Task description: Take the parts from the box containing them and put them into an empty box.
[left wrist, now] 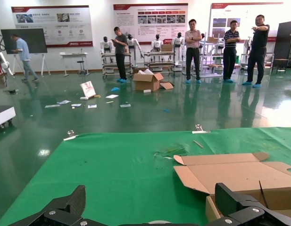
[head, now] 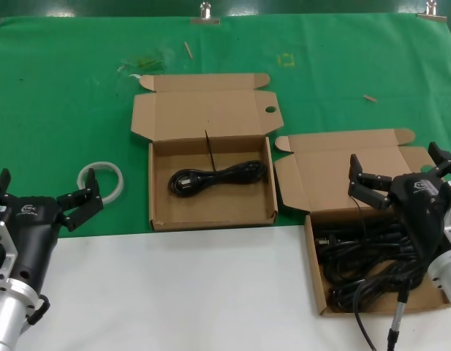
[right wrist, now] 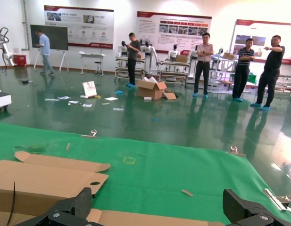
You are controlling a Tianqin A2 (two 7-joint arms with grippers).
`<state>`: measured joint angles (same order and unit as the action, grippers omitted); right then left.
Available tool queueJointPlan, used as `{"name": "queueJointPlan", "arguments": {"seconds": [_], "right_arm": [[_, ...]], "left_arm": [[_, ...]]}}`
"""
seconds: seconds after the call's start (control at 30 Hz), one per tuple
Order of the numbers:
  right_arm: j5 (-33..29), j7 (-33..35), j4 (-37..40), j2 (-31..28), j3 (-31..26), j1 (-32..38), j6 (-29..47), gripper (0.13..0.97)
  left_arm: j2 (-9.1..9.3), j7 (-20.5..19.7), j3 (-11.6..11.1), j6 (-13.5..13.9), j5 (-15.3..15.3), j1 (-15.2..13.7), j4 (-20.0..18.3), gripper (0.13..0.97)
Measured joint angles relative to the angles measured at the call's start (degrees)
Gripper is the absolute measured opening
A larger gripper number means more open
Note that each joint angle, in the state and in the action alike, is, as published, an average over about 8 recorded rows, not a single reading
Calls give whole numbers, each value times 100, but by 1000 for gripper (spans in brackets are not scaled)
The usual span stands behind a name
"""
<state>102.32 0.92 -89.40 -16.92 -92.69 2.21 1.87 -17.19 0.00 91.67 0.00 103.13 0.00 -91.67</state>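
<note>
While both arms hang over the table, this is how things lie.

Table [head: 174, 292]: green cloth at the back, white part at the front.
Right box [head: 321, 281]: brown, lid flap up, at the robot's right, near the front edge. It is full of black cords [head: 357, 267] all tangled up.
Middle box [head: 210, 183]: brown, same kind, lid flap up with a small round hole. It sits to the left of the right box, a bit farther back.
One cord [head: 216, 178]: black, in a loose bundle, lying on the floor of the middle box.
Right pincer [head: 398, 172]: it hangs over the back part of the right box. Its fingers are spread wide and hold nothing.
Left pincer [head: 44, 194]: it waits at the robot's left, away from both boxes. Its fingers are spread wide too and hold nothing.
White ring [head: 101, 180]: flat on the green cloth, just beside the left pincer, left of the middle box.
</note>
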Motion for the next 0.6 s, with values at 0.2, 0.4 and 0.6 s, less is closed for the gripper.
{"name": "queueJointPlan", "arguments": {"seconds": [0.2, 0.4, 0.6], "right_arm": [[0, 0, 0, 0, 0, 0, 0, 966], [0, 0, 0, 0, 0, 0, 0, 966], [0, 0, 0, 0, 0, 0, 0, 966]], "left_arm": [[0, 0, 0, 0, 0, 0, 0, 966], [0, 0, 0, 0, 0, 0, 0, 966], [0, 0, 0, 0, 0, 0, 0, 966]]}}
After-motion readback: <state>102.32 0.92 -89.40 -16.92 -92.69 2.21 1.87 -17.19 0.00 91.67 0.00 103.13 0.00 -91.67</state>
